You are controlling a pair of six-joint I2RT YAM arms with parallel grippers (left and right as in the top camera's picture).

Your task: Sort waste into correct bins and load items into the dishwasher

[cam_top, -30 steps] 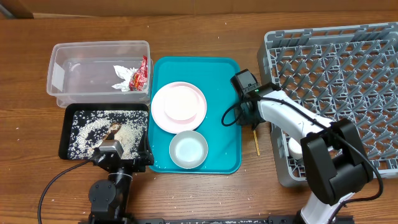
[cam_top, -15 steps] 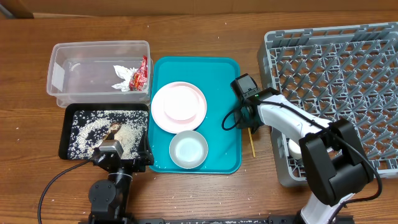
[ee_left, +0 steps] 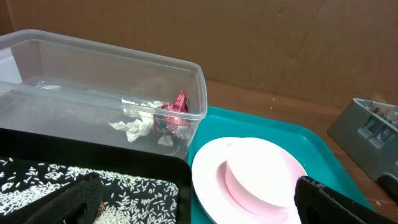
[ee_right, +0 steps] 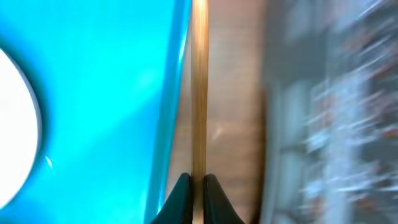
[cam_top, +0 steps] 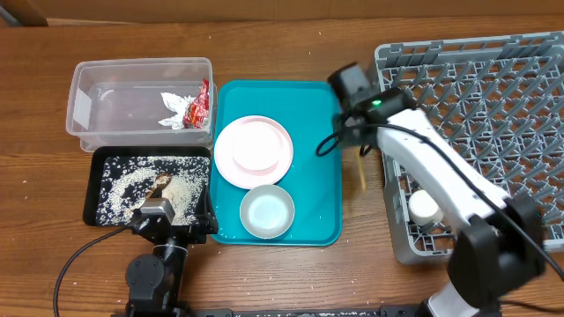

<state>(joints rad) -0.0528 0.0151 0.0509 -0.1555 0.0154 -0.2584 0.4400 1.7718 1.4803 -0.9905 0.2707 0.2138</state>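
Note:
My right gripper point(ee_right: 197, 182) is shut on a wooden chopstick point(cam_top: 360, 169), which hangs between the teal tray and the grey dish rack point(cam_top: 493, 97); it also shows in the right wrist view point(ee_right: 199, 87). A small white cup point(cam_top: 423, 207) sits in the rack. The pink-white plate point(cam_top: 253, 150) and a white bowl point(cam_top: 266, 212) lie on the teal tray. Tissue point(cam_top: 174, 107) and red wrapper point(cam_top: 202, 102) lie in the clear tub point(cam_top: 88, 84). Rice point(cam_top: 132, 180) and a brown scrap point(cam_top: 162, 183) fill the black tray point(cam_top: 92, 189). My left gripper point(ee_left: 199, 199) is open above the black tray's corner.
The teal serving tray point(cam_top: 322, 132) lies in the middle between the bins and the rack. The right wrist view is blurred by motion. A brown cardboard wall point(ee_left: 249, 37) stands behind the table.
My right gripper has lifted and moved toward the far side with the chopstick in it, which now hangs off the table. The left arm has not moved.

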